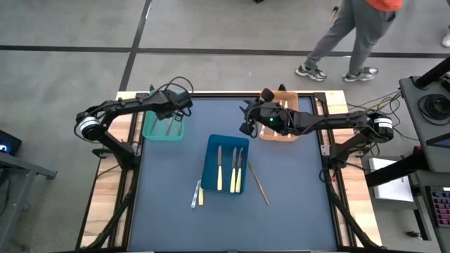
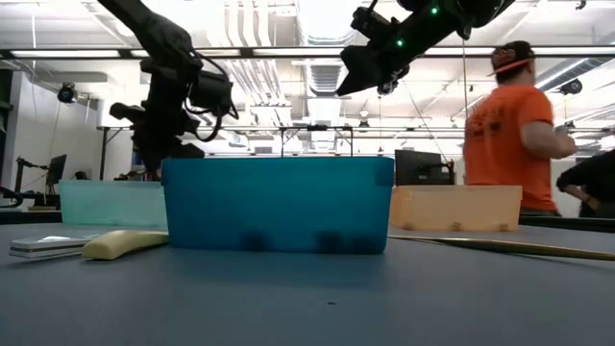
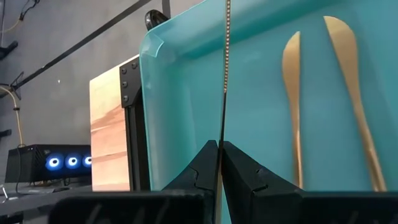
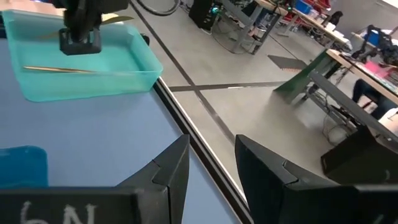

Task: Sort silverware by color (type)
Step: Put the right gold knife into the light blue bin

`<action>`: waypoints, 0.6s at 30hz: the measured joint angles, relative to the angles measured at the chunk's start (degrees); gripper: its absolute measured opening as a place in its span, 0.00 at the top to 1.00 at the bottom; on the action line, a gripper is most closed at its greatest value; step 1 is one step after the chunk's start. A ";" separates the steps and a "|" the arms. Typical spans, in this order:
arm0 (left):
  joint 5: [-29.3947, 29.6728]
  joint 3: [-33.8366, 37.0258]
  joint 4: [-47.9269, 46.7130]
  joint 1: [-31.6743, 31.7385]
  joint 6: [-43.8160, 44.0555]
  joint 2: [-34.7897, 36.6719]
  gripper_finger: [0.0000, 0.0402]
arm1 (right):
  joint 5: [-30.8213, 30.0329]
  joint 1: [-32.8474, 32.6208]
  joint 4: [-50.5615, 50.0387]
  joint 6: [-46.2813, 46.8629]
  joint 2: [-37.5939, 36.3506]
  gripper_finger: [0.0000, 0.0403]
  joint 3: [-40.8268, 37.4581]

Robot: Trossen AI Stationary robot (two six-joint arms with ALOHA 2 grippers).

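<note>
My left end effector (image 3: 219,163) pinches a thin gold utensil (image 3: 224,74) over the teal rectangular plastic tray (image 3: 261,93); right end effector (image 4: 211,158) spread

A robotics lab or workshop: around the table (image 1: 169,218) lies bare grey concrete floor (image 1: 63,70) with dark seams. Beyond the table, white ceiling pipes (image 2: 259,29) and strip lights, benches (image 4: 367,56) with gear, and a computer (image 3: 46,165) glowing blue. A person (image 2: 509,125) stands behind it.
</note>
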State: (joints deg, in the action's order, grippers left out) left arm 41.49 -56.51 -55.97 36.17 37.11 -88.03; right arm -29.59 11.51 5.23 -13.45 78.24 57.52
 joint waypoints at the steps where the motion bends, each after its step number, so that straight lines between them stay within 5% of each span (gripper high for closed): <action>1: 0.01 0.00 -0.02 0.36 -0.01 0.00 1.00 | 0.24 0.27 0.11 -0.18 0.00 0.70 0.00; 18: -0.01 -0.02 0.88 4.70 -0.58 0.00 1.00 | 1.71 3.19 1.08 -2.94 0.00 0.70 0.00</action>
State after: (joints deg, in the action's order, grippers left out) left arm 41.47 -56.53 -55.08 40.87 36.53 -88.03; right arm -27.88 14.70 6.31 -16.39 78.24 57.52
